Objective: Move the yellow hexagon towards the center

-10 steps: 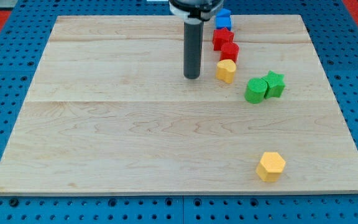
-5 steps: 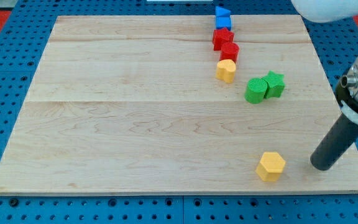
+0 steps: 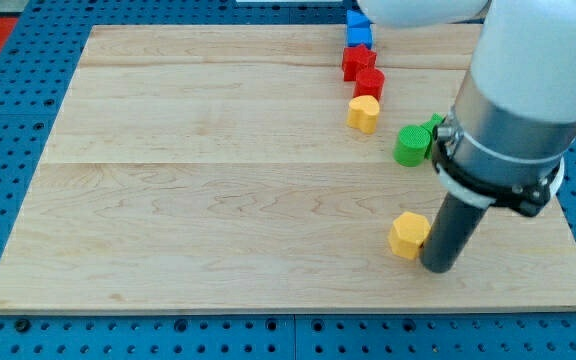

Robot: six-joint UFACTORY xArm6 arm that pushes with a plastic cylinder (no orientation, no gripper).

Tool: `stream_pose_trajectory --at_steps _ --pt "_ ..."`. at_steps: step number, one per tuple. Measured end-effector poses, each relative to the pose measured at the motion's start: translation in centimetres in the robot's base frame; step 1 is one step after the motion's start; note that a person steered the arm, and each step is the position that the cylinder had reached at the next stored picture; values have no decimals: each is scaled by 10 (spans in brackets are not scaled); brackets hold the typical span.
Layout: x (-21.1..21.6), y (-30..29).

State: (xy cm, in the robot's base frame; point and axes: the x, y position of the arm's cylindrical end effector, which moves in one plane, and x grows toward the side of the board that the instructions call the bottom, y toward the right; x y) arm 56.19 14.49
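My tip (image 3: pixel 440 268) is now touching the right side of the yellow hexagon (image 3: pixel 408 235), having swung in from the view's right after starting up beside the yellow heart. The hexagon sits further left and a little higher on the table than before. The arm now hides most of the green star.

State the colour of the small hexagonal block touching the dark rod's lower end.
Yellow. The small hexagonal block sits against my tip, on its left in the camera view.

Yellow hexagon (image 3: pixel 408 235) — dark rod (image 3: pixel 448 235), pale wooden board (image 3: pixel 208 180).
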Motion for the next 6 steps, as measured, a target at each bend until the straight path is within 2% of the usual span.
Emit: stream_pose_trajectory --at_steps 2,4,6 --pt "-11 -10" --pt "-13 -62" --pt "-40 -68"
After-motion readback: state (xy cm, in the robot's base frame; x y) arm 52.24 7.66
